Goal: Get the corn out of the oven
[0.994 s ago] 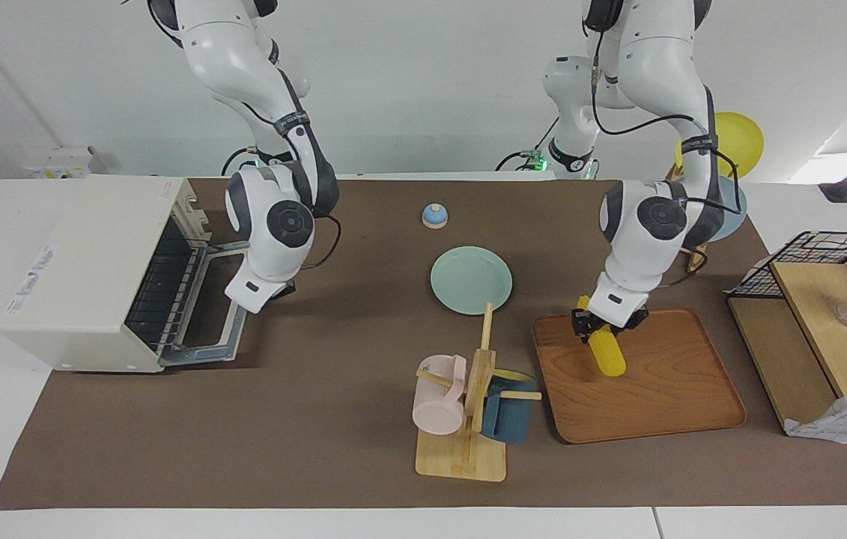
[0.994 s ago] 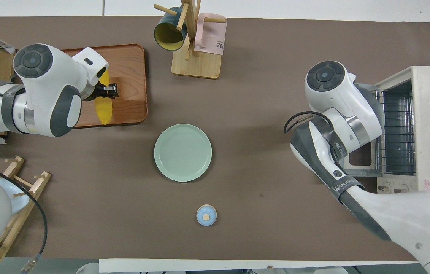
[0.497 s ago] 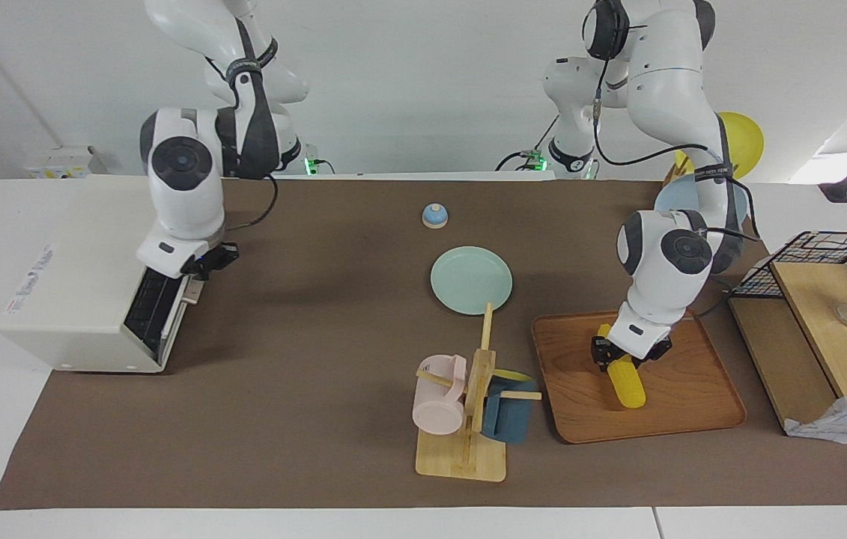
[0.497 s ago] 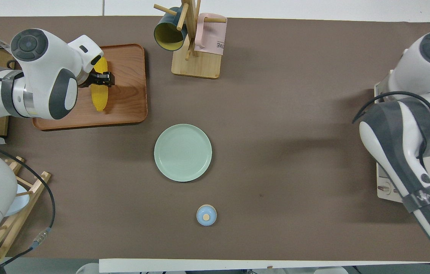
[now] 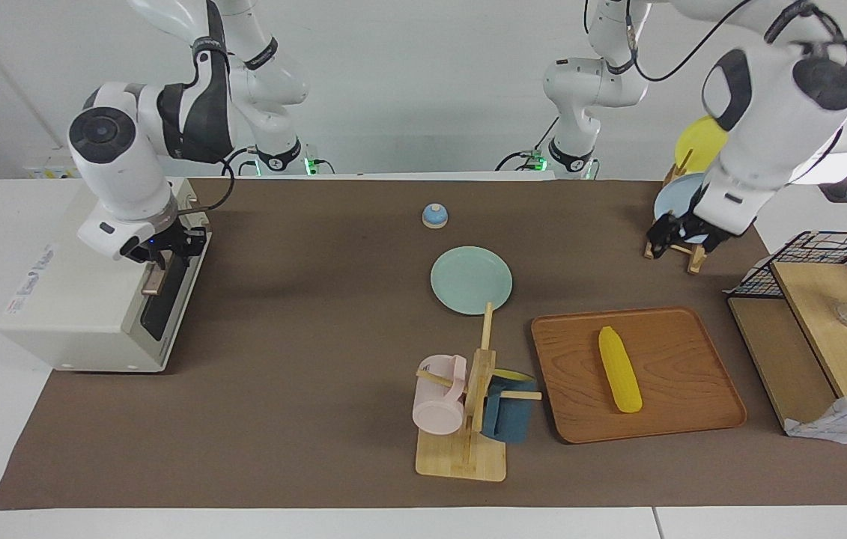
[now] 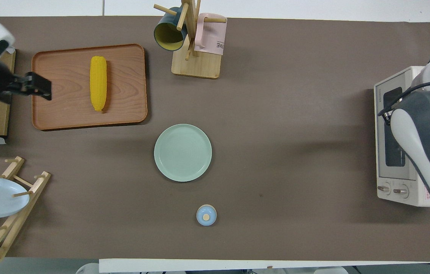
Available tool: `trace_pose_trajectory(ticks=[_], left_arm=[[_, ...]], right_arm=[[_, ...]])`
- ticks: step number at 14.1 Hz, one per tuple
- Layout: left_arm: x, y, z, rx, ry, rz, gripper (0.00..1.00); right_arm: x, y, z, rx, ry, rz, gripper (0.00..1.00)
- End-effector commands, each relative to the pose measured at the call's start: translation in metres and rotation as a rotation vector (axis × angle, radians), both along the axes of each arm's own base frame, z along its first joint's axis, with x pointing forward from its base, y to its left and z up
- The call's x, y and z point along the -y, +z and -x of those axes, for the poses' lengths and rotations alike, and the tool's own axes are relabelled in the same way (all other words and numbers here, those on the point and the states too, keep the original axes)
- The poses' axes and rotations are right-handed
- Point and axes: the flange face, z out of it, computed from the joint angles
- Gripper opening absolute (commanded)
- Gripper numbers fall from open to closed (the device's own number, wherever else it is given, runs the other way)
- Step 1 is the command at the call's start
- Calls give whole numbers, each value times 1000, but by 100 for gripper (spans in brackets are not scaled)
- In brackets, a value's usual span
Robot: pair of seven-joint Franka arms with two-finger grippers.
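Observation:
The yellow corn (image 5: pixel 620 368) lies on the brown wooden tray (image 5: pixel 700 408) toward the left arm's end of the table; it also shows in the overhead view (image 6: pixel 98 83). The off-white oven (image 5: pixel 86 299) stands at the right arm's end, its door shut, dark window (image 6: pixel 393 133) facing the table's middle. My right gripper (image 5: pixel 168 251) is at the door's top edge, just above the tan handle (image 5: pixel 151 283). My left gripper (image 5: pixel 674 241) is open, empty and raised over the tray; in the overhead view it (image 6: pixel 40 85) covers the tray's edge.
A mint plate (image 5: pixel 471 280) lies mid-table, a small blue knob (image 5: pixel 434 215) nearer the robots. A mug tree (image 5: pixel 468 404) with pink and blue mugs stands beside the tray. A dish rack (image 6: pixel 13 205) with plates and a black wire basket (image 5: pixel 827 251) sit at the left arm's end.
My left gripper let go of the corn on the tray and rose toward the wire basket. My right arm swung the oven door up and shut.

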Motion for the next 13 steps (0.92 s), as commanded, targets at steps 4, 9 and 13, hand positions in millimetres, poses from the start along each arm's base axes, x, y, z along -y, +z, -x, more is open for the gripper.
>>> trace_pose_trajectory(ticks=[4,9,13], left_arm=[[-16,43,36,-3,-90,11,100],[-10,44,37,0,-127,-11,100],[-8,44,37,1,-138,-23,100]], right_arm=[[9,127,7,51,-56,-95,100],[17,193,22,28,-86,-101,100],[8,181,35,13,-157,-70,100]])
